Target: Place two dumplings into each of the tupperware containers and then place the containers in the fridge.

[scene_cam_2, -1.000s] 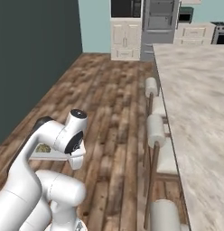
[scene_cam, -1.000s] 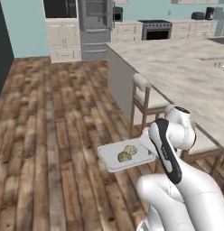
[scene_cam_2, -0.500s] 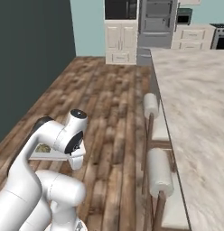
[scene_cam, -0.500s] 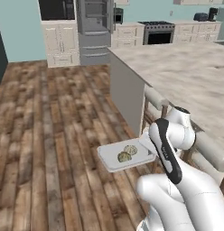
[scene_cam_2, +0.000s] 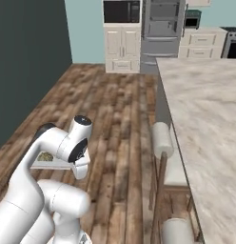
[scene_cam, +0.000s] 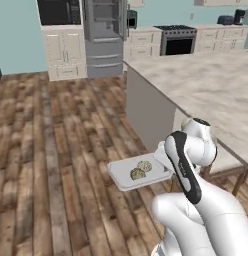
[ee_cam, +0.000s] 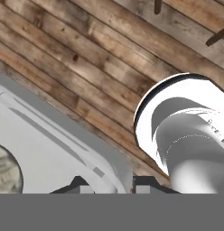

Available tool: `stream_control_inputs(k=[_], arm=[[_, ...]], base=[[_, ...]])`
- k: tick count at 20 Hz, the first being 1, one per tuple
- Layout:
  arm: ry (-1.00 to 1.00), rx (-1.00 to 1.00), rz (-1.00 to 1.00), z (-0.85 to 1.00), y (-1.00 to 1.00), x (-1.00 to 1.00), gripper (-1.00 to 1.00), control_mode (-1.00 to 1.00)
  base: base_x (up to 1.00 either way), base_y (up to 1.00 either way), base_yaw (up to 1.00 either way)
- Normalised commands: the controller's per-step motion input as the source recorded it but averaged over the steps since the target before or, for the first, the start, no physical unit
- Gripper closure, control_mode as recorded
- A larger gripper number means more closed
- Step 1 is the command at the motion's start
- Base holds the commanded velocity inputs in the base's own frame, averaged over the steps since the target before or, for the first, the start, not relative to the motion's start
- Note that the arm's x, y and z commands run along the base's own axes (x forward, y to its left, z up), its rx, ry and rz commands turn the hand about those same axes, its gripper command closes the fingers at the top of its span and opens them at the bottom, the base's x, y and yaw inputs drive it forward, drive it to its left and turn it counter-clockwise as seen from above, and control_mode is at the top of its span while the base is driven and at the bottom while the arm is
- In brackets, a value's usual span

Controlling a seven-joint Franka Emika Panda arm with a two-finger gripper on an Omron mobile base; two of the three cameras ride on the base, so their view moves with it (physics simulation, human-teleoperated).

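— Where is the shallow light-grey rectangular tupperware container (scene_cam: pixel 123 174)?

— Held level above the wooden plank floor (scene_cam: pixel 56 150), two lumpy beige dumplings (scene_cam: pixel 141 170) inside.

— And the tool (ee_cam: pixel 108 186)?

— Narrowed, its dark fingertips (ee_cam: pixel 77 184) pinching the container's rim.

Container (ee_cam: pixel 55 149) rim between claw (ee_cam: pixel 112 186) tips

The arm (scene_cam: pixel 183 167) covers the near edge of the tupperware container (scene_cam: pixel 127 172); a dumpling (ee_cam: pixel 6 173) is cut off beside the fingertips (ee_cam: pixel 80 185), themselves barely showing.
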Motion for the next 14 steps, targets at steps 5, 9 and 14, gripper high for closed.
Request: stream_control_inputs(k=[5, 9, 14], arm=[[0.0, 0.0, 0.0, 0.0, 0.0, 0.0, 1.0, 1.0], [0.0, 0.0, 0.0, 0.0, 0.0, 0.0, 1.0, 1.0], [0.0, 0.0, 0.0, 0.0, 0.0, 0.0, 1.0, 1.0]], base=[[1.0, 0.33, -0.02], [1.0, 0.31, -0.01], [1.0, 0.28, -0.04]])
